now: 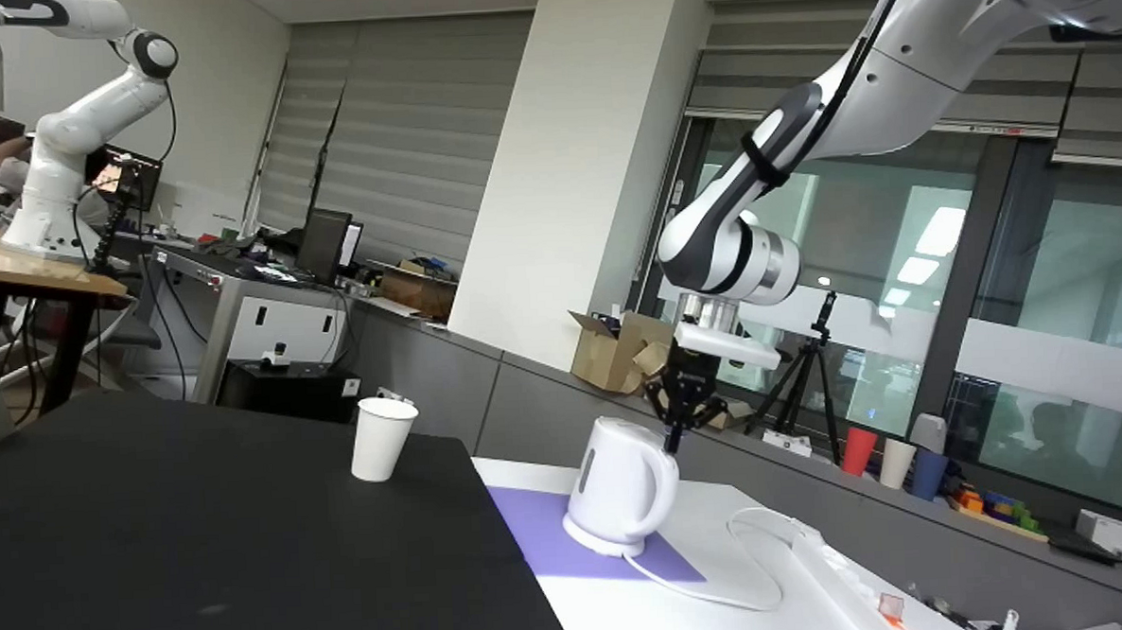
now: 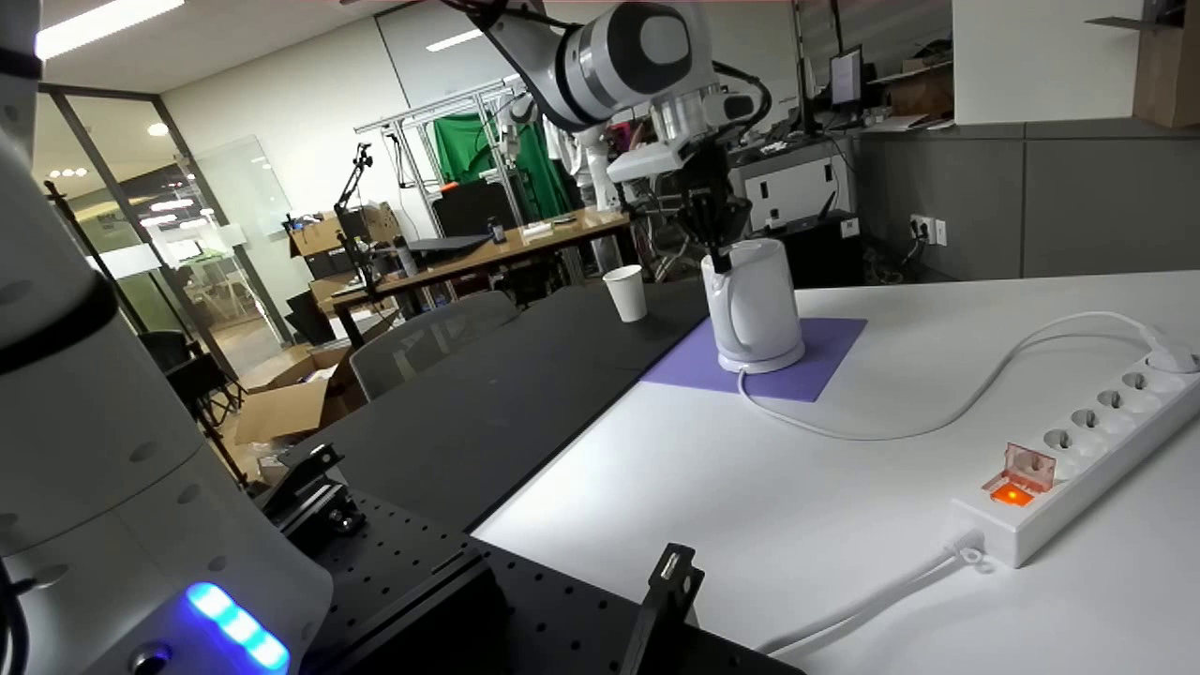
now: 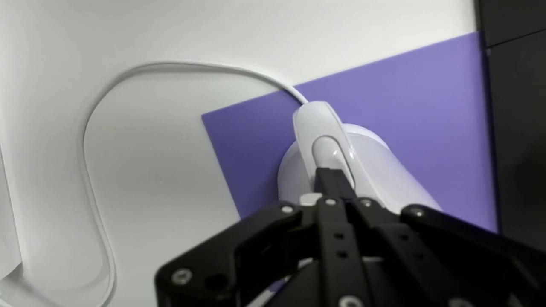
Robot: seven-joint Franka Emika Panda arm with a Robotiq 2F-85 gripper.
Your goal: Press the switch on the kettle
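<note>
The white kettle (image 1: 616, 483) stands upright on a purple sheet, with its loop handle facing the robot. It also shows in an exterior view (image 2: 761, 305) and in the wrist view (image 3: 390, 170). A rounded oval piece (image 3: 327, 150), which looks like the switch, is set in the handle's upper part. My gripper (image 3: 335, 174) points down with its fingertips together and nothing between them. Its tips are over the lower end of that oval and hide part of it. In both exterior views the gripper (image 1: 673, 440) (image 2: 720, 262) is at the handle's top. Whether it touches is unclear.
The purple sheet (image 2: 825, 347) lies on a white table beside a black table (image 1: 202, 558). A white paper cup (image 1: 382, 441) stands on the black table. The kettle's cord (image 2: 975, 403) runs to a white power strip (image 2: 1078, 459) with a lit orange switch.
</note>
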